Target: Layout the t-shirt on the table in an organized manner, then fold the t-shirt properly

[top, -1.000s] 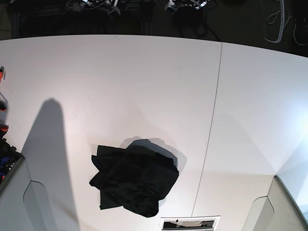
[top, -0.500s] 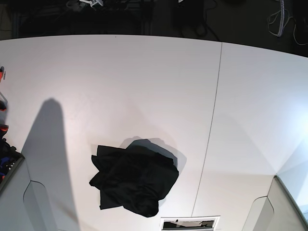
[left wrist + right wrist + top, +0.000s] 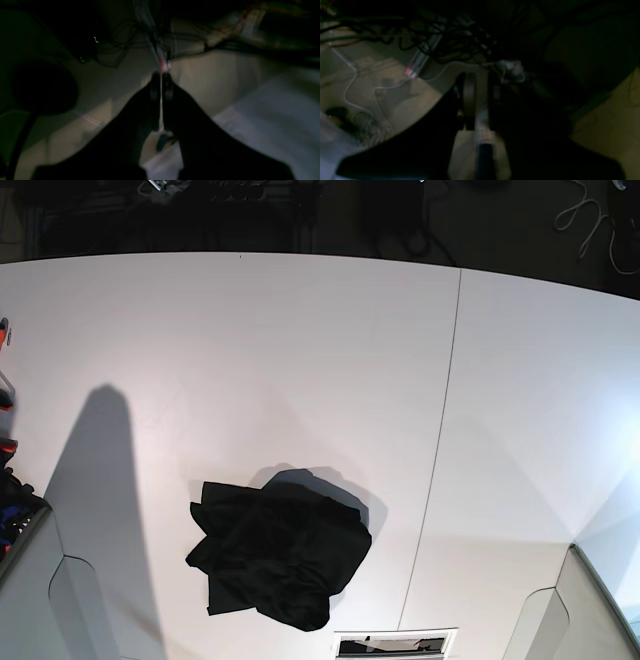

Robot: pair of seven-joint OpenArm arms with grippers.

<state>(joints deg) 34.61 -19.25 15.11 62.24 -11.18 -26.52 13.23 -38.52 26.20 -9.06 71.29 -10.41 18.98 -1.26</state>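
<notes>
The left gripper point(image 3: 161, 86) has its two dark jaws pressed almost together, only a thin bright slit between them, and nothing sits in that slit: it is closed on air. The right gripper point(image 3: 478, 100) shows a somewhat wider gap between its jaws, narrowly parted, and that gap too holds nothing that can be made out in the dim wrist picture. Both wrist cameras look out at dark floor and tangled cables, with a pale edge of the table point(image 3: 300, 350) at about 4 o'clock in the left wrist view and at 8 o'clock in the right, so both arms hang off the work surface, well apart from the cloth. In the base view neither arm appears at all. Over the last second the equipment glimpsed at the far edge, near 12 o'clock, has slipped out of that view, while the t-shirt point(image 3: 280, 552) has not stirred: it lies as a crumpled black heap at about 6 o'clock on the table, near the front edge and left of the dark seam point(image 3: 445, 440), with no graphic showing. By that reading the task has not begun; laying out comes first, and both arms must travel in before any grasp.
</notes>
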